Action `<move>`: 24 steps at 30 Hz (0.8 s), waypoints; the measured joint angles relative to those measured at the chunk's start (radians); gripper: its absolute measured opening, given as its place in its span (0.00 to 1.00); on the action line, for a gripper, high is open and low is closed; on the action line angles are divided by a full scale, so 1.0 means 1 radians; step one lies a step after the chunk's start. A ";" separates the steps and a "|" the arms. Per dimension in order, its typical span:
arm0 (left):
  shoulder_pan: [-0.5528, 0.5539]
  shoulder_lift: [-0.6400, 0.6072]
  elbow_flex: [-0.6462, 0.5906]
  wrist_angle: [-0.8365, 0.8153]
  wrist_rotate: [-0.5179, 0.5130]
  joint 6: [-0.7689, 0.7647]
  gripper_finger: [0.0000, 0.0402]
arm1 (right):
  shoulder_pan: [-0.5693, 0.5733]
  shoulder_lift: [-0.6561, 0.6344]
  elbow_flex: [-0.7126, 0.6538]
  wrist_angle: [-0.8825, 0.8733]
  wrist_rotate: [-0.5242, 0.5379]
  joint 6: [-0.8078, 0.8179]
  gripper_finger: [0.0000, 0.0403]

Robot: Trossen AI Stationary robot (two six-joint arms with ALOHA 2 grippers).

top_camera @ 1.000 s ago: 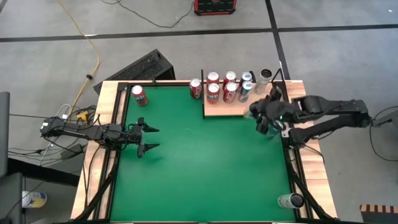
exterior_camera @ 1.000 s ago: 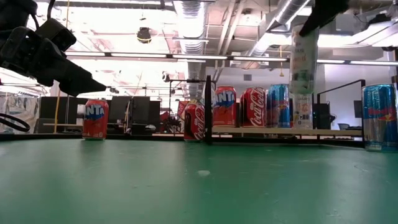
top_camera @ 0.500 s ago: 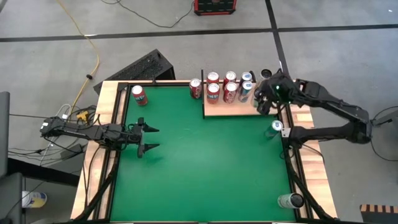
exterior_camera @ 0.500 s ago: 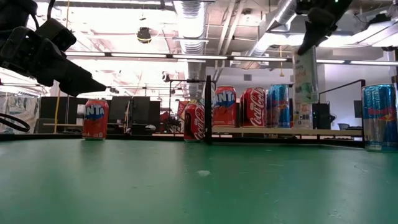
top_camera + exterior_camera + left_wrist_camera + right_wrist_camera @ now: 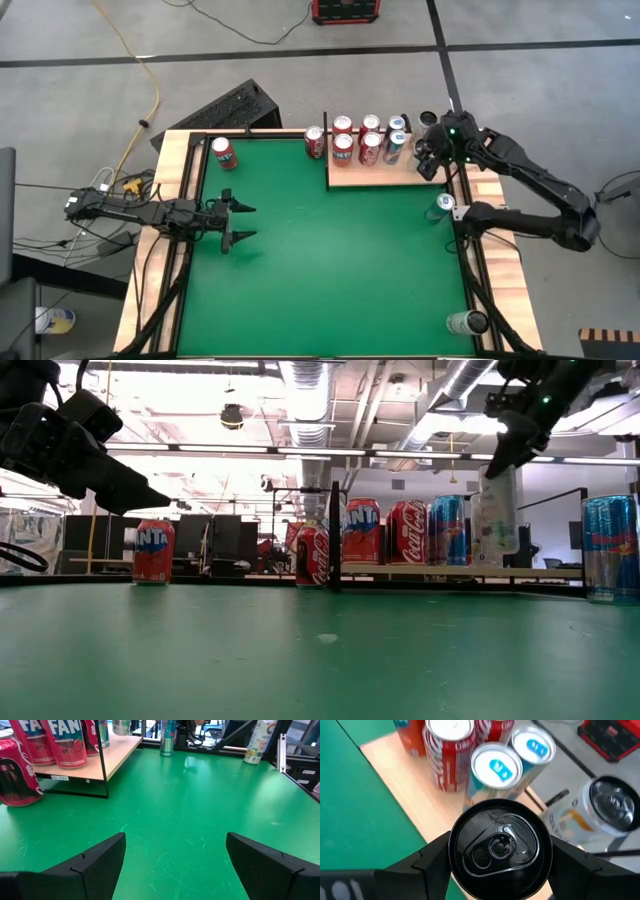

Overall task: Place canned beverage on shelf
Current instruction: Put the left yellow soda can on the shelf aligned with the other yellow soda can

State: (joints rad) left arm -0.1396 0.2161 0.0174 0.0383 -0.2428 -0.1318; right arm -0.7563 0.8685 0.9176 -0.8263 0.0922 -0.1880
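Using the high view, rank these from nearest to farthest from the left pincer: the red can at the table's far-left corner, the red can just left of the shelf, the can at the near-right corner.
From the left pincer:
1. Corner red can, far-left corner of the table.
2. Red can by the shelf, on the green just left of the shelf.
3. Near-right can, across the table at its near-right corner.

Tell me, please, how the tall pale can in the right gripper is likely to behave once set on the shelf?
The tall can looks slim, so probably tippy. Its smooth wall may slip between the right gripper fingers. The shelf is crowded, so a nudge could topple neighbours.
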 joint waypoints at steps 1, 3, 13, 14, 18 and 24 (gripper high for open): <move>0.000 0.000 0.000 0.000 0.000 0.000 0.82 | -0.016 -0.006 -0.007 0.008 -0.014 -0.004 0.70; 0.000 0.000 0.000 0.000 0.000 0.000 0.82 | -0.047 -0.008 -0.010 -0.011 -0.048 -0.007 0.70; 0.000 0.000 0.000 0.000 0.000 0.000 0.82 | -0.133 0.051 -0.010 -0.017 -0.109 0.012 0.70; 0.000 0.000 0.000 0.000 0.000 0.000 0.82 | -0.139 0.056 -0.010 -0.015 -0.112 0.012 0.70; 0.000 0.000 0.000 0.000 0.000 0.000 0.82 | -0.150 0.061 -0.010 -0.002 -0.115 0.013 0.70; 0.000 0.000 0.000 0.000 0.000 0.000 0.82 | -0.150 0.061 -0.010 -0.003 -0.122 0.023 0.70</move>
State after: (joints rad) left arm -0.1394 0.2157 0.0174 0.0383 -0.2428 -0.1314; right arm -0.9066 0.9298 0.9077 -0.8293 -0.0296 -0.1646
